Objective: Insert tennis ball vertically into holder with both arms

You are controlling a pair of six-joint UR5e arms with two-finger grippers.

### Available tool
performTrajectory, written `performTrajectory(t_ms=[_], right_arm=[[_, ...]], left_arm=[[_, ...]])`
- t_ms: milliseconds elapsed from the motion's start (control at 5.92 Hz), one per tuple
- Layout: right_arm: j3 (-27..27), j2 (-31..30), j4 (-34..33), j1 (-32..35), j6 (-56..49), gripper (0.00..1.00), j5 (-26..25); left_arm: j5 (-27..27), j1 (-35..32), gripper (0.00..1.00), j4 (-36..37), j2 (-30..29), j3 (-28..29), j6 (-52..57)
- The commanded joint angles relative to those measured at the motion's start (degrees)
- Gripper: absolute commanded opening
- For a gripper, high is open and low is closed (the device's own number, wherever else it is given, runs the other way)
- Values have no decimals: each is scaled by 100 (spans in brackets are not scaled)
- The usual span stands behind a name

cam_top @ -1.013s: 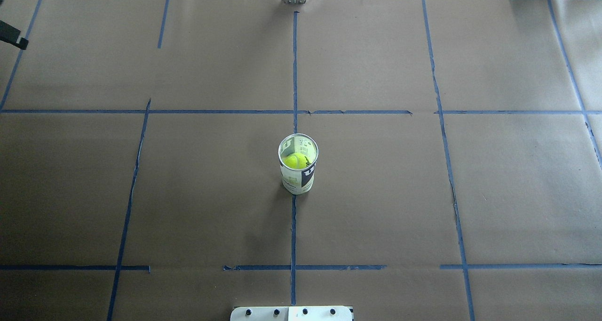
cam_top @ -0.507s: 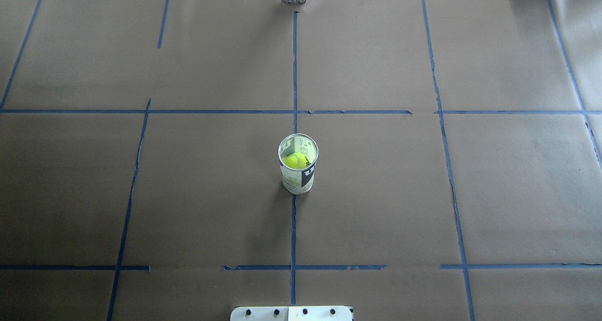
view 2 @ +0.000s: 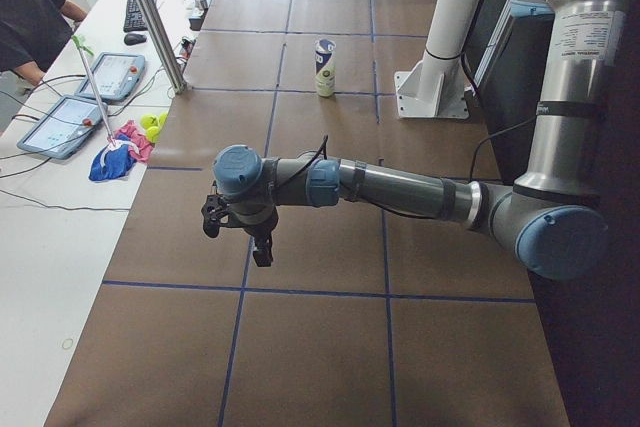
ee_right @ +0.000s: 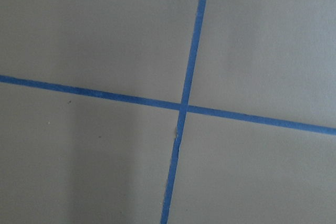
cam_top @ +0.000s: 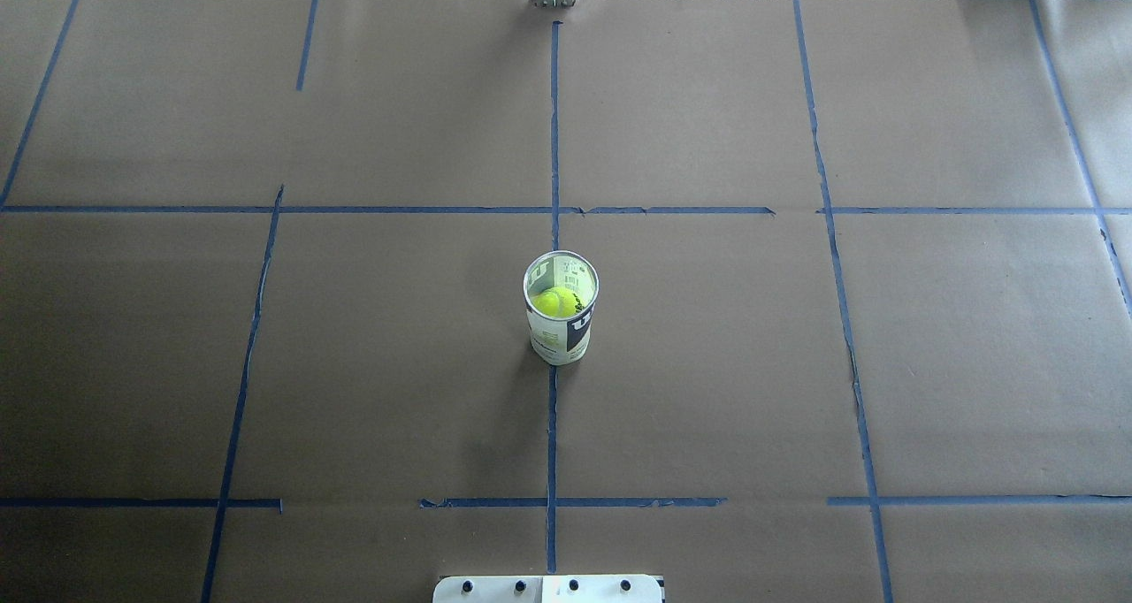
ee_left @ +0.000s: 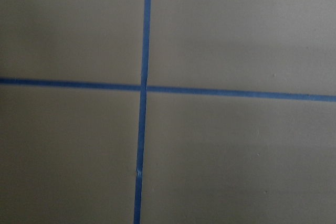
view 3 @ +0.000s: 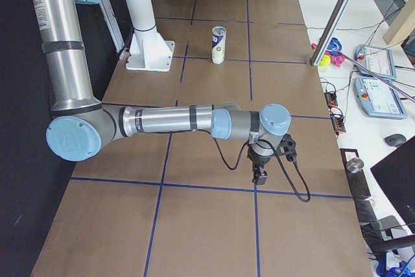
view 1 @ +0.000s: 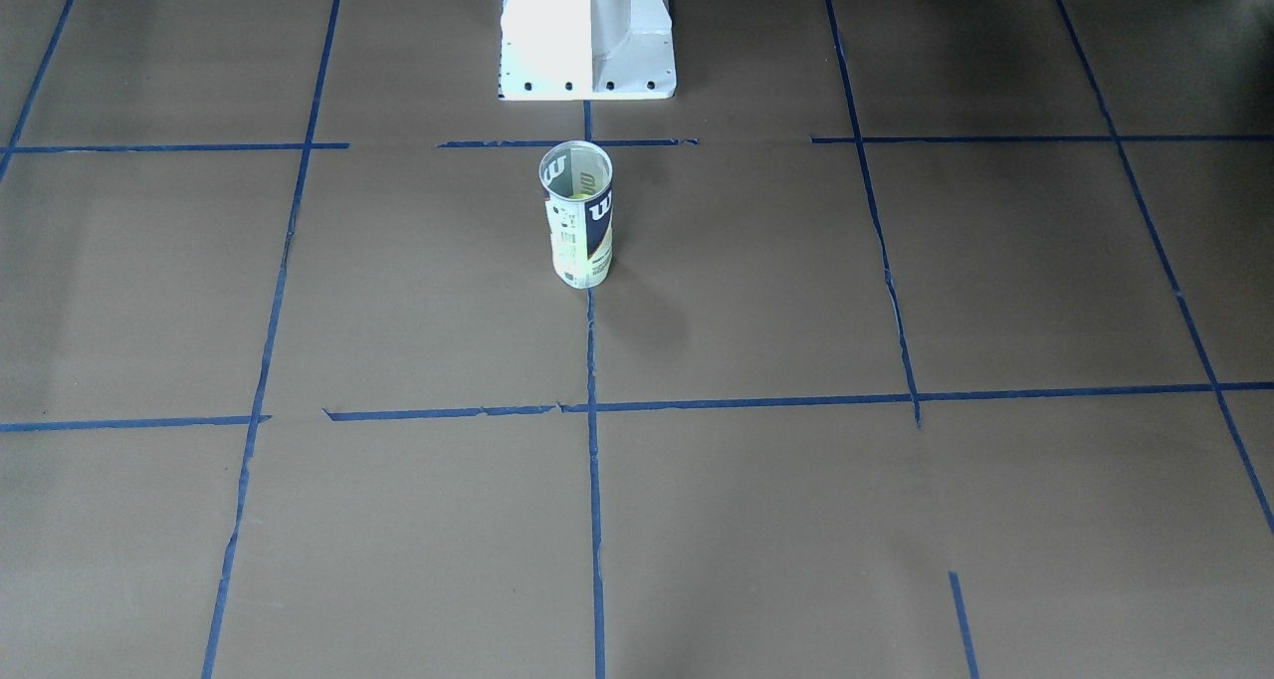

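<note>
Ball (cam_top: 555, 302) inside upright holder (cam_top: 560, 336); left claw (view 2: 262, 255), right claw (view 3: 260, 176) well apart.

Robotics lab, plainly: industrial arms (view 2: 400, 187) over a brown-papered desk (cam_top: 707, 364) gridded with blue tape (cam_top: 554, 143), teach pendants (view 2: 62, 125) alongside.

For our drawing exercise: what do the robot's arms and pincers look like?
The left arm and right arm are silver-grey tubes with light blue round joint caps and a white printed label. The left pincer and right pincer are black, each with a thin black cable.
</note>
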Motion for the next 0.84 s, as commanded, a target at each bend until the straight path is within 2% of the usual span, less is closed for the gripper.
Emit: performTrajectory(t_ms=[0,169,338,507,676], right_arm=[[441,-522,34,-10,-78,100,-5],[1246,-969,-27,-10,-8,100,-14],[1358,-1025,-132,-10,1,100,-23],[1342,-1035,-246,-10,-7,100,-31],[1115,-1026,-239,-36,-42,100,-40]], left_arm=[[415,17,100,7,171,-120,37],[417,208,100,-367,232,19,20],[426,236,100,-580,242,72,-15],[426,237,100,-756,520,125,37],[365,219,100,-871,601,39,29]])
